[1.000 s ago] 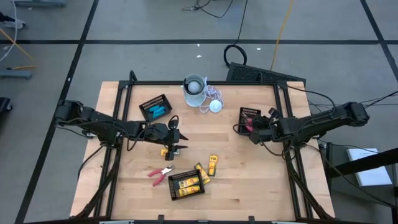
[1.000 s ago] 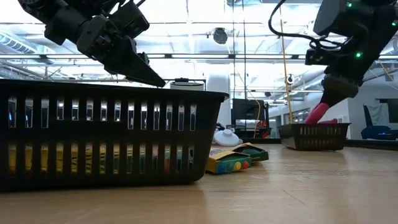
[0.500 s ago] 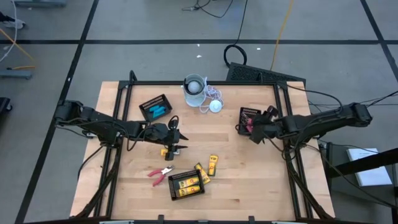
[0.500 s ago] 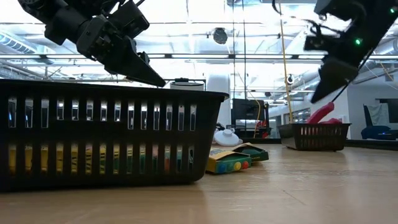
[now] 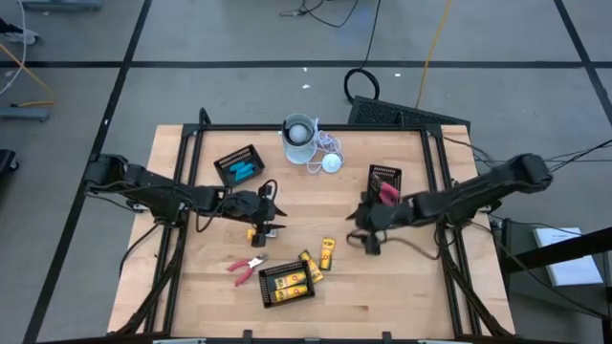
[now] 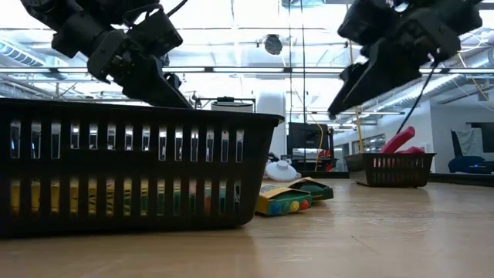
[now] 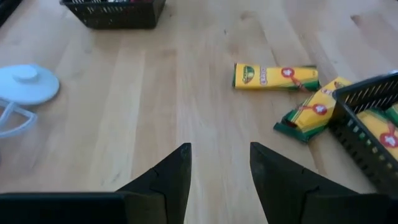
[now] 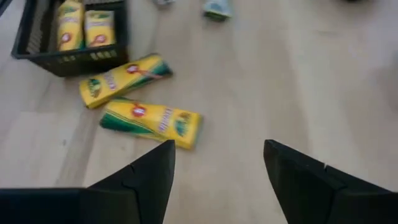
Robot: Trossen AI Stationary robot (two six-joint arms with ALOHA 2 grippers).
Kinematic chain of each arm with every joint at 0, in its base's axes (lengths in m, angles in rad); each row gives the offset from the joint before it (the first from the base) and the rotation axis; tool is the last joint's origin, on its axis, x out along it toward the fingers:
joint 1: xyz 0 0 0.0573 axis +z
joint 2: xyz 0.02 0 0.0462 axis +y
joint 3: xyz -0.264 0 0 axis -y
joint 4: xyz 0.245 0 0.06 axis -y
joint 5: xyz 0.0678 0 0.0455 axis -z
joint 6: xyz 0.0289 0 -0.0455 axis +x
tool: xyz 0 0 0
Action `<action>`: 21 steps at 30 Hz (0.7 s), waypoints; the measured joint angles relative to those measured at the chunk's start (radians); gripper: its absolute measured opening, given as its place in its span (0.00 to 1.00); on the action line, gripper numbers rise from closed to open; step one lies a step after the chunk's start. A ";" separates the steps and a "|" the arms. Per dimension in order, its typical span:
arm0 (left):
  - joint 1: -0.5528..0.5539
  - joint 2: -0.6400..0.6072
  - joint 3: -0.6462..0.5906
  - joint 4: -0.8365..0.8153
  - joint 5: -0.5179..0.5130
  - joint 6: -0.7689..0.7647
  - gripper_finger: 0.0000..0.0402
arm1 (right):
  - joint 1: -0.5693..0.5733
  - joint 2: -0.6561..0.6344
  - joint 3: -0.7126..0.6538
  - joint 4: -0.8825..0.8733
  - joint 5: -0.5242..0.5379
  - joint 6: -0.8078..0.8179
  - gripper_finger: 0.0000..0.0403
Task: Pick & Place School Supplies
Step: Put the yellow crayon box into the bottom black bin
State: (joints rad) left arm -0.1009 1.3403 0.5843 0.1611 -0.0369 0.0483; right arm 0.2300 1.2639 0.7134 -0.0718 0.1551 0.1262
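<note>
Two yellow-and-green boxes [image 5: 328,251] [image 5: 311,266] lie flat on the table's middle, beside a black mesh tray [image 5: 287,283] holding more of them. Red-handled pliers [image 5: 247,268] lie left of that tray. Another red-handled tool [image 5: 386,191] rests in the right tray [image 5: 385,176]. Light-blue sticks [image 5: 239,171] lie in the far-left tray. My right gripper [image 5: 366,239] [image 8: 217,146] hangs open above the table, right of the yellow boxes [image 8: 152,121]. My left gripper [image 5: 275,222] [image 7: 217,152] hovers open left of the middle, nothing between its fingers.
A white cup [image 5: 299,134] and a white corded disc [image 5: 331,162] stand at the far middle. A black frame [image 5: 287,127] runs around the table. Bare wood lies between the two grippers and along the near right.
My right gripper has let go of the red-handled tool in the right tray and risen out of it. It has swung toward the table's left and near edge, over the middle, tipping up from steeply down to a slant. The tool stays in the tray.
</note>
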 joint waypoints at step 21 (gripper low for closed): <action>-0.109 0.000 -0.097 0.028 -0.167 -0.137 0.42 | 0.125 0.340 0.002 0.357 0.027 -0.249 0.58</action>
State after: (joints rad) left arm -0.2103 1.3407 0.4873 0.1896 -0.2036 -0.0890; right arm 0.3546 1.6041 0.7151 0.2848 0.1818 -0.1229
